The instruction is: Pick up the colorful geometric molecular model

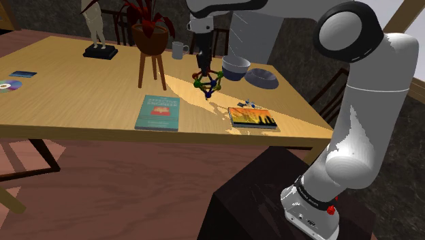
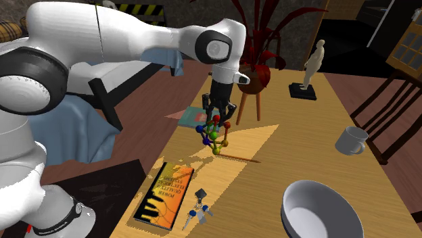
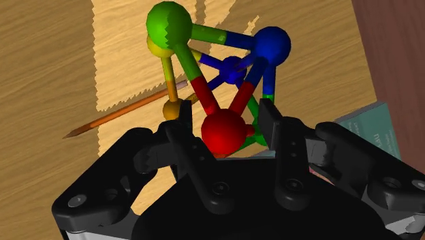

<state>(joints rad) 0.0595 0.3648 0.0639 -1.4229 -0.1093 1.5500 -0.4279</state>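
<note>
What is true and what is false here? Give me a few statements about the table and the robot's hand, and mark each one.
1. The hand sits right at the colourful ball-and-stick model. True.
2. The pale mug lies tipped on its side. False: it stands upright.
3. The red-leaved plant stands on a small stool that is itself on the table. True.
4. The teal book is stacked on the orange book. False: they lie apart, each flat on the table near its edge.
</note>
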